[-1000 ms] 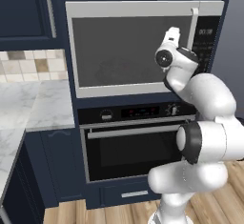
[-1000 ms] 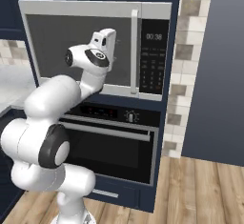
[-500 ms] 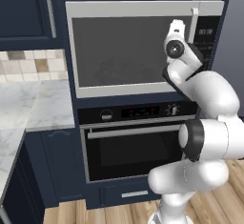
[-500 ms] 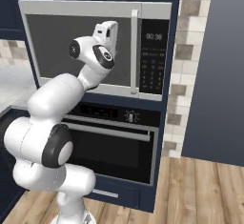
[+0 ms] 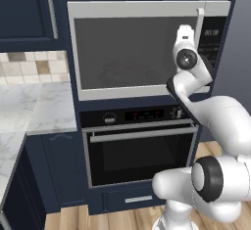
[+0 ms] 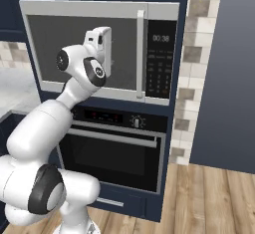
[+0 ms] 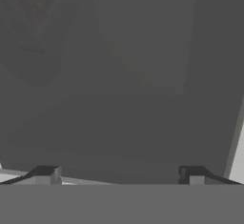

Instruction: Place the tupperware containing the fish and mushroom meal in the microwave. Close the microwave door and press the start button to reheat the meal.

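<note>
One gripper [image 7: 119, 173] is being shown low in the hand view, its two fingertips [image 7: 47, 174] spread wide apart with nothing being gripped between them; whether the tips are touching the glass cannot be told. It is being held up close against the dark glass of the single microwave door [image 5: 132, 53], which is standing shut, just beside the one vertical silver handle [image 6: 140, 54] in the upper middle of the right base view. One microwave [image 6: 162, 14] is being seen across the top of both base views, with one black keypad strip [image 6: 160, 61] where "00:38" is being displayed. One black oven [image 5: 142, 150] is being seen directly below. The tupperware and meal cannot be made out.
</note>
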